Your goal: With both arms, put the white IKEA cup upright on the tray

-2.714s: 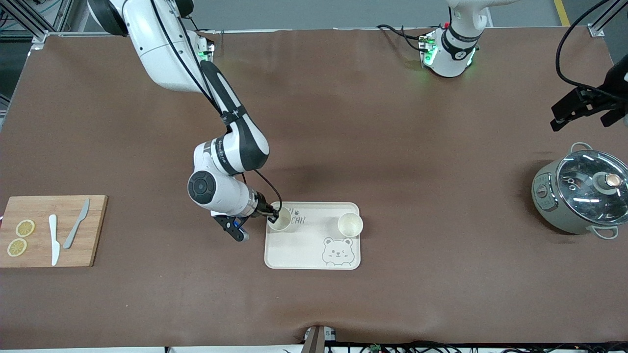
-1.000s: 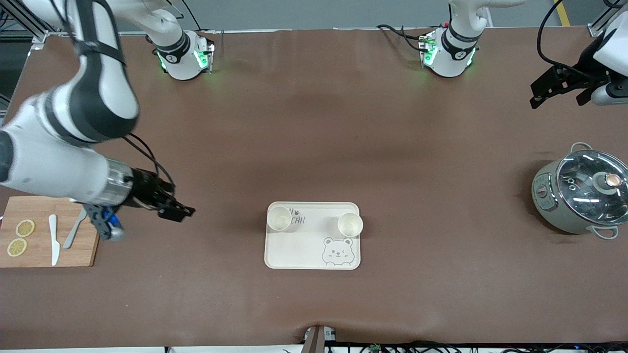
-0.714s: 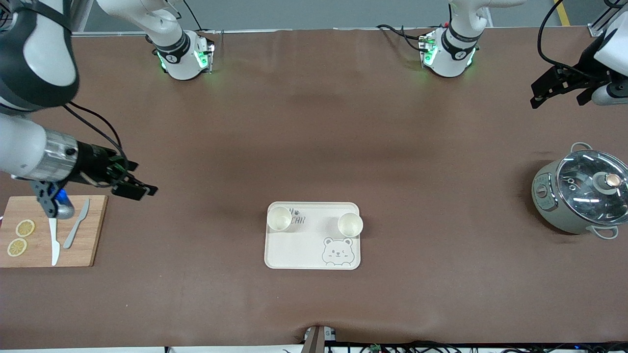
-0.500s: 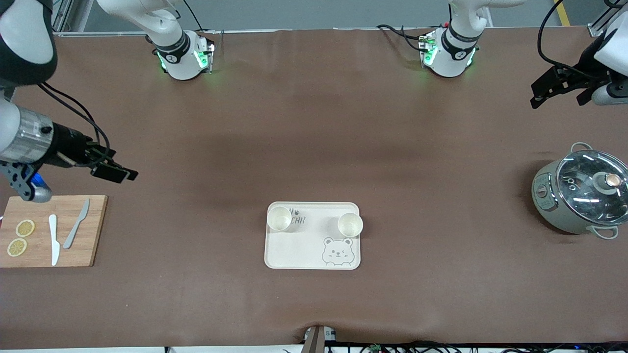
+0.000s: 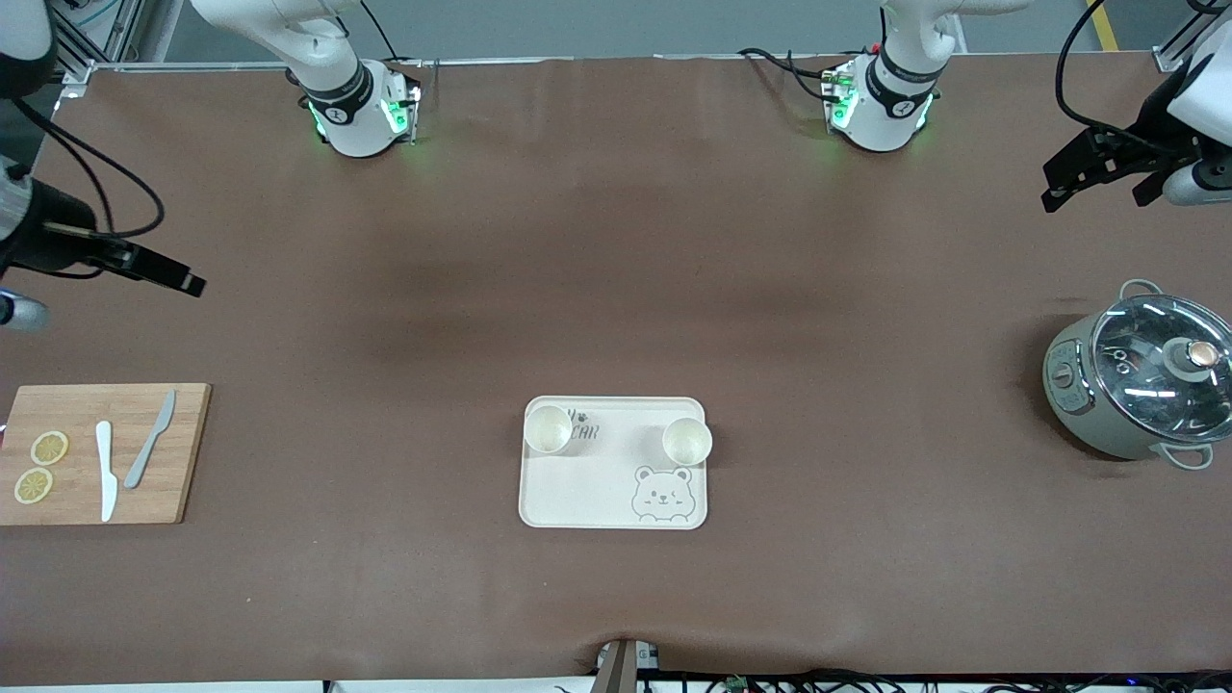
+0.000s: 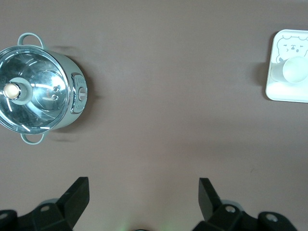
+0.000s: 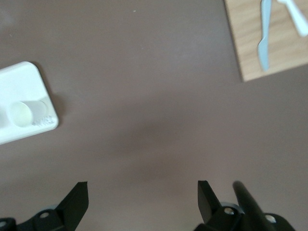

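- Our right gripper (image 5: 164, 274) hangs wide open and empty over bare table at the right arm's end.
- On the wooden cutting board (image 5: 183, 452) we see two lemon slices (image 5: 40, 467), a white knife (image 5: 105, 472) and a grey knife (image 5: 151, 450).
- Both white cups (image 5: 549, 428) stand upright on the tray (image 5: 587, 491), apart from each other.
- Our left gripper (image 5: 1097, 173) hangs open and empty near the lidded pot (image 5: 1141, 385).
- If we reach back in, we could bump a cup and tip it over.
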Action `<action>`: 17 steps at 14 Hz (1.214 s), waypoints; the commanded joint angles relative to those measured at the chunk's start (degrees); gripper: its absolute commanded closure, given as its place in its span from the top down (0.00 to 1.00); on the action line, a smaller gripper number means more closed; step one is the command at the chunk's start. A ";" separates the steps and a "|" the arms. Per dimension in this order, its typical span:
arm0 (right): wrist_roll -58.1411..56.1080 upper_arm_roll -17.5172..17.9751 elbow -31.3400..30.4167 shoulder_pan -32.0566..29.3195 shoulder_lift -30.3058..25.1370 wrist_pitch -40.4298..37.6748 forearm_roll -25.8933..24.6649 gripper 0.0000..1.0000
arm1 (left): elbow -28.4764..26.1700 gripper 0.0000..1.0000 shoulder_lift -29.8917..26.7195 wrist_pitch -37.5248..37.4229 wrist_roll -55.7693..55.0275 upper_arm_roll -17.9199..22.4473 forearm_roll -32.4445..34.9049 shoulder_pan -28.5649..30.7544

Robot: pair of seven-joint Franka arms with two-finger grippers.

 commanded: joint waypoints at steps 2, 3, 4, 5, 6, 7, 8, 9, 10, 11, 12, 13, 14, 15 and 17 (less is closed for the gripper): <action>-10.04 0.82 -0.39 -2.90 -1.37 -0.23 -3.02 1.00 | 1.46 1.00 -0.31 -0.92 0.95 0.25 -0.50 0.07; -13.55 0.82 0.22 -3.61 -1.37 -0.23 -3.11 1.00 | 1.38 1.00 -0.31 -0.92 0.95 0.25 -0.59 -0.01; -16.71 0.82 0.49 -4.05 -1.46 -0.23 -3.19 1.00 | 1.37 1.00 -0.22 -0.92 0.86 0.25 -0.50 -0.01; -18.92 0.91 0.58 -4.05 -1.46 -0.23 -3.63 1.00 | 1.37 1.00 -0.22 -0.92 0.86 0.25 -0.59 0.07; -19.12 1.34 0.58 -3.62 -1.81 -0.40 -5.11 1.00 | 1.37 1.00 -0.22 -0.92 0.95 0.25 -0.50 0.07; -18.60 1.96 0.49 -3.09 -2.77 -0.32 -5.65 1.00 | 1.37 1.00 -0.31 -1.01 1.04 0.25 -0.50 0.07; -18.85 2.22 0.49 -2.91 -3.30 -0.84 -5.65 1.00 | 1.64 1.00 -0.31 -1.01 0.95 0.33 -0.59 0.07; -18.59 2.49 0.49 -2.39 -4.61 -2.50 -5.65 1.00 | 1.99 1.00 -0.31 -1.01 0.86 0.42 -0.59 0.16; -18.16 3.27 0.14 -1.25 -5.32 -3.30 -5.92 1.00 | 2.25 1.00 -0.40 -1.10 0.69 0.42 -0.59 0.25; -16.85 3.37 -0.12 -1.50 -5.67 -3.22 -5.92 1.00 | 2.51 1.00 -0.40 -1.62 0.69 0.42 -0.42 0.34; -13.96 3.20 -0.13 -1.77 -5.50 -2.87 -5.92 1.00 | 3.13 1.00 -0.31 -2.58 0.69 0.42 -0.24 0.34; -12.54 3.19 -0.04 -1.68 -5.41 -2.78 -5.92 1.00 | 3.31 1.00 -0.22 -3.03 0.60 0.51 -0.24 0.34; -12.53 3.37 -0.13 -1.51 -5.41 -3.13 -6.18 1.00 | 3.40 1.00 -0.31 -3.64 0.60 0.51 -0.15 0.51; -12.70 3.37 0.40 -1.24 -5.15 -3.22 -7.05 1.00 | 3.48 1.00 -0.31 -3.91 0.60 0.42 -0.15 0.60; -12.35 3.46 0.93 -1.15 -5.06 -2.69 -9.08 1.00 | 3.40 1.00 -0.22 -4.17 0.60 0.33 -0.06 0.51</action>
